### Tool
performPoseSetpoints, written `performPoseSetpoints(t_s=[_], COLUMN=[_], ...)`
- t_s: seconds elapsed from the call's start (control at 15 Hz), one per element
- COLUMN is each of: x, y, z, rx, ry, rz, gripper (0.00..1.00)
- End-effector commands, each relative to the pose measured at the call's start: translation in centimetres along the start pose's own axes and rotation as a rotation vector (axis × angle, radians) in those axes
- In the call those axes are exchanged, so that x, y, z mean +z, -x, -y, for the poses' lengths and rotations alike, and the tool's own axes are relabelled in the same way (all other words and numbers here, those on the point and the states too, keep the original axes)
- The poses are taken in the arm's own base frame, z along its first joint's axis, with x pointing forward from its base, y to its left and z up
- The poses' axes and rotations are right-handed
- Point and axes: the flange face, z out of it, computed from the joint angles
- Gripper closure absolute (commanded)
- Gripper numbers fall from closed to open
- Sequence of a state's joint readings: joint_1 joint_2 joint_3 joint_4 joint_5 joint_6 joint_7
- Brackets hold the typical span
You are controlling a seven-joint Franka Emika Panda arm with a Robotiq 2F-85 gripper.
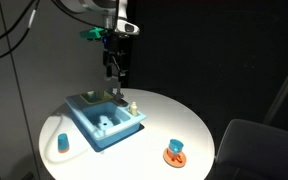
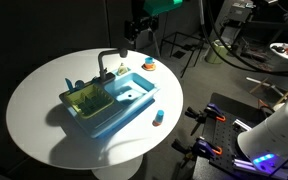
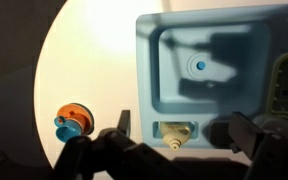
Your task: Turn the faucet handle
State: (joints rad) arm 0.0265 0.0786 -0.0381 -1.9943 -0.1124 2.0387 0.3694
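The light-blue basin sits on the round white table in both exterior views. A thin grey faucet stands upright at its back edge, with a tiny pale bottle beside it. In the wrist view the faucet's handle cannot be made out. My gripper hangs well above the basin's back edge, also shown here. In the wrist view its fingers are spread apart with nothing between them. The basin lies below.
A small white-and-yellow bottle-like piece lies in a slot at the basin's edge. An orange-and-blue item and a small blue cup stand on the table. Robot equipment stands beside the table.
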Motion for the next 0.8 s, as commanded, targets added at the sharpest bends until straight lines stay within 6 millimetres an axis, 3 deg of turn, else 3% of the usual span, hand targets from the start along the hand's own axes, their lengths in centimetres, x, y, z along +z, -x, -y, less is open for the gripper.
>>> performPoseSetpoints(t_s=[0.0, 0.4, 0.73], x=[-0.2, -0.5, -2.3], y=[2.2, 4.2, 4.7], z=[-0.5, -0.2, 1.5], rx=[-0.035, -0.168, -0.305], ry=[0.029, 0.002, -0.065], rz=[0.065, 0.185, 0.115], gripper=[0.0, 0.0, 0.0])
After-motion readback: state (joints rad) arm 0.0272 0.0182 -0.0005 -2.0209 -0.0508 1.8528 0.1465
